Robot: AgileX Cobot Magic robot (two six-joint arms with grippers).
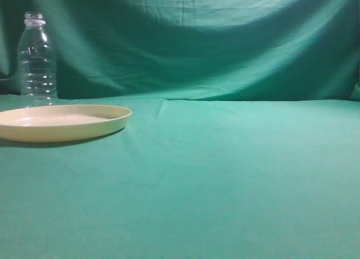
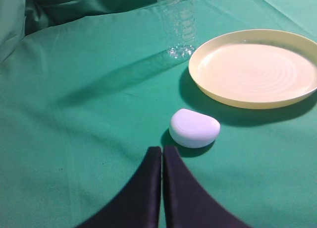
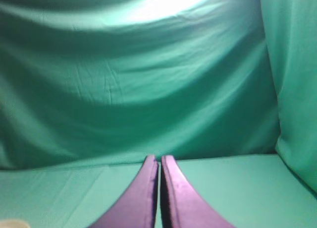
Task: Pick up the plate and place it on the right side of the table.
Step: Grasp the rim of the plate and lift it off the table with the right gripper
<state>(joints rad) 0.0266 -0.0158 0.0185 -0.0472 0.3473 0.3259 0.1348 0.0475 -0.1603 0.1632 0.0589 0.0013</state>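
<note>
The cream-yellow plate [image 1: 62, 122] lies flat on the teal-green table [image 1: 225, 174] at the left of the exterior view. It also shows in the left wrist view [image 2: 255, 68], at the upper right. My left gripper [image 2: 162, 149] is shut and empty, well short of the plate and to its left. My right gripper [image 3: 159, 159] is shut and empty, above bare cloth and facing the green backdrop. A small pale edge at the bottom left of the right wrist view [image 3: 12, 223] may be the plate's rim. Neither gripper shows in the exterior view.
A clear plastic bottle [image 1: 37, 59] stands upright just behind the plate; its lower part shows in the left wrist view [image 2: 178, 25]. A small white rounded object [image 2: 194, 128] lies on the cloth just beyond my left fingertips, near the plate's rim. Green backdrop [image 1: 197, 39] closes the rear.
</note>
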